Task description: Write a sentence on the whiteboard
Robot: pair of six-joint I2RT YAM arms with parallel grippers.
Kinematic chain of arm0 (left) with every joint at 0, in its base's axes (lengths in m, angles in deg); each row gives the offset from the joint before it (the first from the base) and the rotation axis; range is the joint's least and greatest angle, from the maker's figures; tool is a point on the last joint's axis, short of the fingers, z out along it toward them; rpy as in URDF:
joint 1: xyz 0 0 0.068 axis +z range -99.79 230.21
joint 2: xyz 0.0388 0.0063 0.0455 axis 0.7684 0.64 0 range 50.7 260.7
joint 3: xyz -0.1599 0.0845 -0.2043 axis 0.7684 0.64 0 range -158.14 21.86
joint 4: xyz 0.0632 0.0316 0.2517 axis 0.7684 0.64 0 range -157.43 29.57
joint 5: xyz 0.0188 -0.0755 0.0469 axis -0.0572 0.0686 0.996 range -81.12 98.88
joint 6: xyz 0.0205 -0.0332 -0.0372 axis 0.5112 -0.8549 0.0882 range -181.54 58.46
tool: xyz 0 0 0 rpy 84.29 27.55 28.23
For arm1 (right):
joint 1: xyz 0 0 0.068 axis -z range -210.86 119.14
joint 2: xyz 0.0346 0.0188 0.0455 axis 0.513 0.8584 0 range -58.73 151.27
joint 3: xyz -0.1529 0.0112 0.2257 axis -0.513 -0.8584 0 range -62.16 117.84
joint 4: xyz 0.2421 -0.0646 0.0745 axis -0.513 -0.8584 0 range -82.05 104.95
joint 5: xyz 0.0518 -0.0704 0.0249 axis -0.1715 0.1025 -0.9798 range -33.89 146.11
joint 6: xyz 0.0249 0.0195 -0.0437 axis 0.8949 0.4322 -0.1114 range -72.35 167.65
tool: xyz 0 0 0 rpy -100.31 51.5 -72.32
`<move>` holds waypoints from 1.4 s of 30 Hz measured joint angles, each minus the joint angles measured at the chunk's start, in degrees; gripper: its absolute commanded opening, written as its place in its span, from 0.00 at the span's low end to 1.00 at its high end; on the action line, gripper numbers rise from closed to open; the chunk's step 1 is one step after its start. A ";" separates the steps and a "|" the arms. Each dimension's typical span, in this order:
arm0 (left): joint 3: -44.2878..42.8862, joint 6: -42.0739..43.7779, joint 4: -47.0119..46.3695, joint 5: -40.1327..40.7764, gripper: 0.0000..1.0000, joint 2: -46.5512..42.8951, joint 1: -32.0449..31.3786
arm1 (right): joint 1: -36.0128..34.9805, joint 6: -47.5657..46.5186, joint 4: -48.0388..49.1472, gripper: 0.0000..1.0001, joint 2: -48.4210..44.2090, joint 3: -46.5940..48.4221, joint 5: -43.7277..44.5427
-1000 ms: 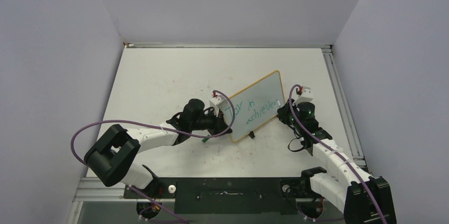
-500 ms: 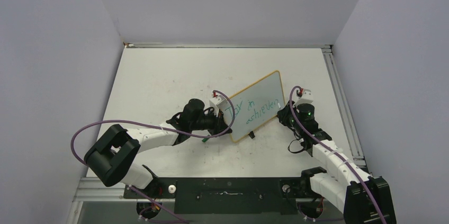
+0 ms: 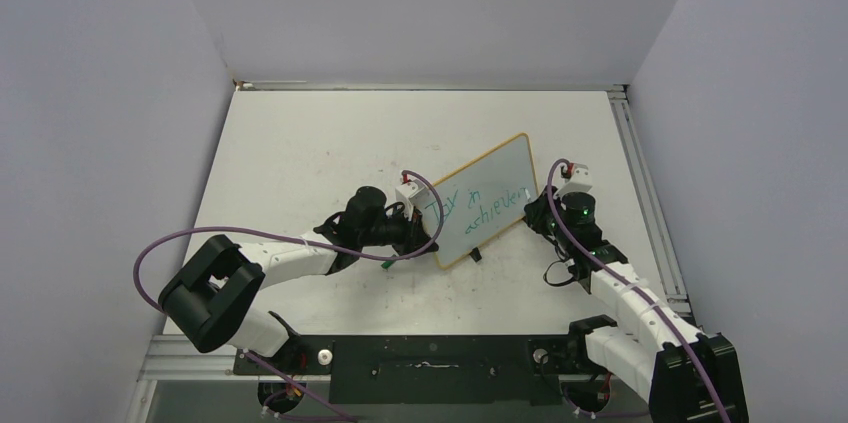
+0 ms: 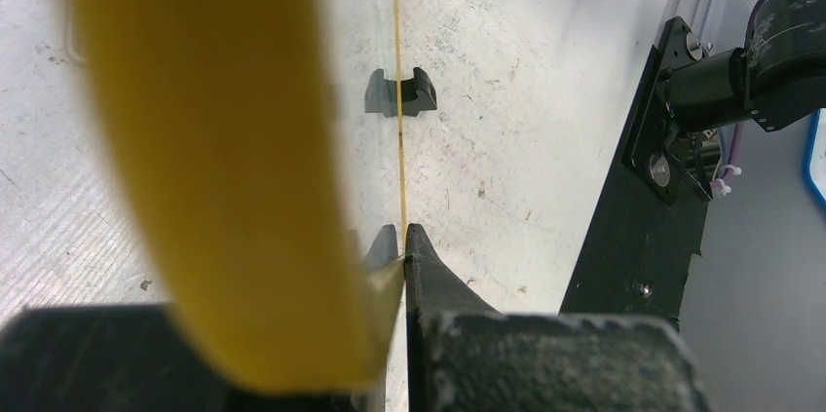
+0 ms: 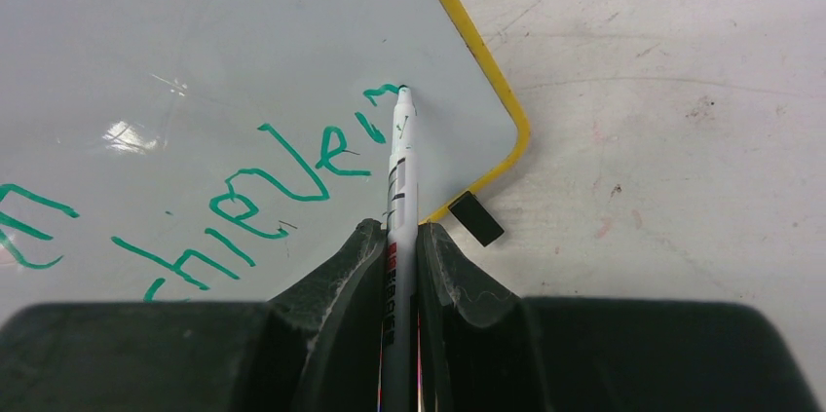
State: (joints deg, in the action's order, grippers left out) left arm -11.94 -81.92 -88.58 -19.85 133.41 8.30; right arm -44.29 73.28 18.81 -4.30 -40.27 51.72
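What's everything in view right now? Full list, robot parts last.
whiteboard: one, white with yellow rim, standing tilted mid-table
sentence: two slanted lines, teal-green, on the whiteboard's face
feet: two, black, clipped on the whiteboard's bottom edge
marker: one, white barrel, tip on the whiteboard at the end of the lower line
table: one, white, scuffed, under everything
walls: three, pale grey, around the table
cables: two, purple, one along each arm
left end effector: one, black, shut on the whiteboard's edge
right end effector: one, black, shut on the marker
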 measured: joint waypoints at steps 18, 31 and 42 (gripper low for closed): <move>0.00 -0.07 0.04 0.00 0.00 -0.11 0.00 | 0.00 -0.98 1.42 0.05 1.68 0.39 2.01; 0.00 -0.07 0.04 0.00 0.00 -0.11 0.00 | 0.00 -0.74 1.57 0.05 1.73 0.39 2.21; 0.00 -0.04 0.07 0.00 0.00 -0.20 0.00 | 0.00 0.61 0.02 0.05 1.27 -1.03 2.19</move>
State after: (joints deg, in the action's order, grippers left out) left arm -11.94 -81.96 -88.52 -19.85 133.22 8.30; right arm -44.29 73.89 18.83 -3.03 -41.29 53.91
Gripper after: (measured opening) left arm 0.054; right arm 0.149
